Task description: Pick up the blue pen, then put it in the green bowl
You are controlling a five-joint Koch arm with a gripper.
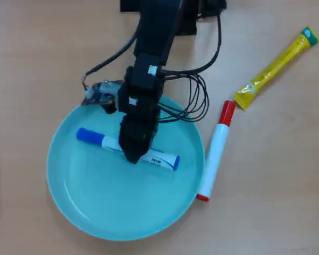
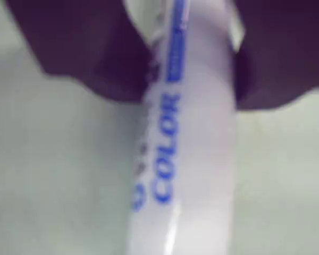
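The blue pen point(image 1: 159, 158) lies across the middle of the green bowl point(image 1: 95, 212), blue cap to the left in the overhead view. My gripper point(image 1: 134, 154) reaches down over the pen's middle from above. In the wrist view the pen point(image 2: 186, 175) runs between the two dark jaws of the gripper point(image 2: 191, 90). The jaws press against both sides of the white barrel, so the gripper is shut on it. The bowl's pale floor point(image 2: 53, 175) shows close beneath. I cannot tell whether the pen touches the bowl.
A white marker with a red cap point(image 1: 215, 154) lies just outside the bowl's right rim. A yellow tube point(image 1: 276, 66) lies at the upper right. Black cables point(image 1: 194, 101) loop from the arm over the bowl's far rim. The table is light wood.
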